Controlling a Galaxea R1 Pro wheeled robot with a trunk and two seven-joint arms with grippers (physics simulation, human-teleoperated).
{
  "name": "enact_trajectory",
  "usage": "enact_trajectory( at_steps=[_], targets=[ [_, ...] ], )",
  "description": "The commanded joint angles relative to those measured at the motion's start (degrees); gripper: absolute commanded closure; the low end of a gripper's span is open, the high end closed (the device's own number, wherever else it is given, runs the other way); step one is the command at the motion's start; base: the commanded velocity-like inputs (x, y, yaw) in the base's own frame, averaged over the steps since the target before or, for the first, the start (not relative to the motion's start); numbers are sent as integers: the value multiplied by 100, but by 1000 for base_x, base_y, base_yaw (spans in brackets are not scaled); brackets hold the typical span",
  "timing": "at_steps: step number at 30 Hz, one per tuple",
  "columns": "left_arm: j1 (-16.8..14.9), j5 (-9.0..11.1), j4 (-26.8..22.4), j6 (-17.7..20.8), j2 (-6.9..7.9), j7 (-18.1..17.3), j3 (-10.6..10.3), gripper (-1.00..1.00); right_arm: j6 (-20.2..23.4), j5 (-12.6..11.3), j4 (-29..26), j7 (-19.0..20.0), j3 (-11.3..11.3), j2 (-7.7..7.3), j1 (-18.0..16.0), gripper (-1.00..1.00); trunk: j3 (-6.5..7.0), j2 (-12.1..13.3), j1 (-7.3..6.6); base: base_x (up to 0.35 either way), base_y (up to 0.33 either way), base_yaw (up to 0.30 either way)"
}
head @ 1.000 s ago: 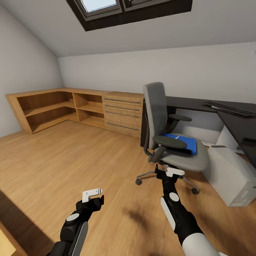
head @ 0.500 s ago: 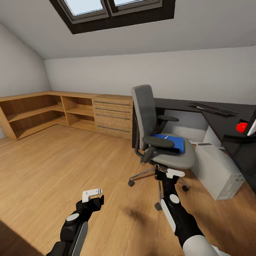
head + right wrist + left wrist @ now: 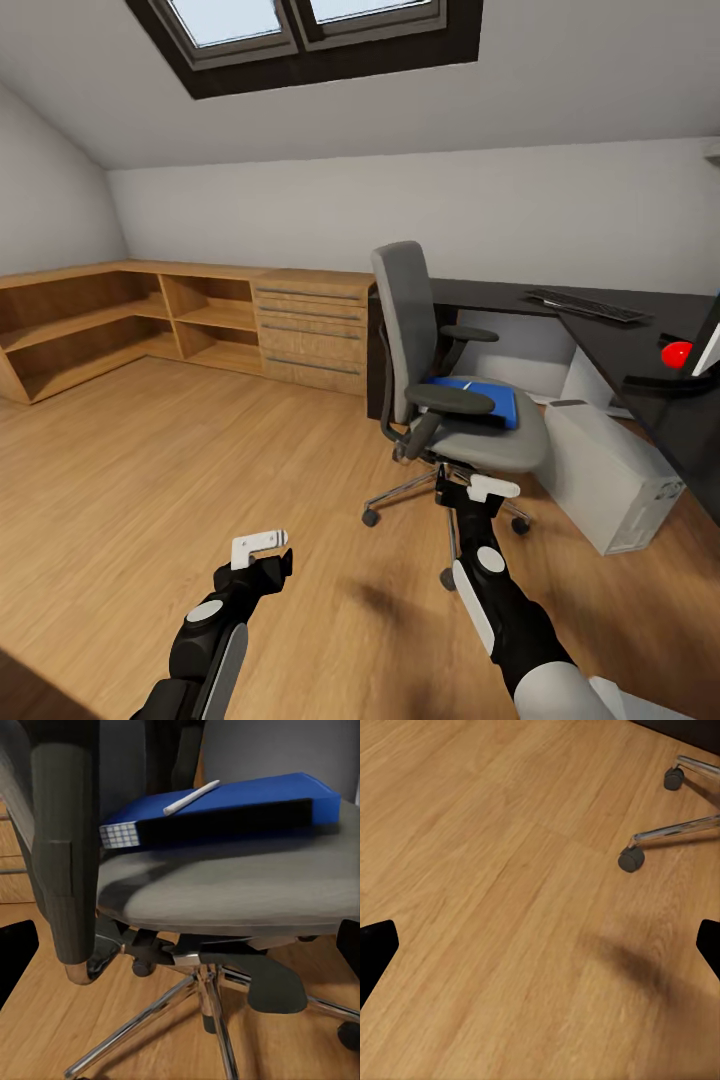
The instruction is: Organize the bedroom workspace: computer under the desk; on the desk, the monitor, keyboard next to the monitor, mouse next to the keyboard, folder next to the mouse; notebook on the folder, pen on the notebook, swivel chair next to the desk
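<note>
Head view: swivel chair [image 3: 455,400] stands just ahead of the right claw [image 3: 478,490], a blue folder [image 3: 480,398] on its seat; the keyboard [image 3: 585,305] lies on the black bench [image 3: 610,345] beyond, the computer tower [image 3: 610,485] below. Left claw [image 3: 262,545] hangs over bare floor.

Left wrist view: spread fingertips, chair casters [image 3: 631,859] ahead.

Right wrist view: parted tips frame the folder [image 3: 240,810], a pen [image 3: 191,797] on top. Folder looks stiff and light; pinch its near edge. Pen may roll. No legible writing.
</note>
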Motion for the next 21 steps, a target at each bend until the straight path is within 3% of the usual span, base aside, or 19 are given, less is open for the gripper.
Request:
enact_trajectory(
  at_steps=[1,18,21],
  targets=[
    [-3,61,-6,20,1,51,-5,-100,-24,-36,3,-29,18,-3,-3,-100,-5,-2,-1,0,10,-3],
    [-3,61,-6,19,1,51,-7,-100,-24,-35,3,-44,27,6,-3,-100,-5,-2,-1,0,2,-1],
    [-3,58,-6,20,1,51,-7,-100,-20,-40,3,-39,24,6,-3,-100,-5,-2,-1,0,0,-177]
  ],
)
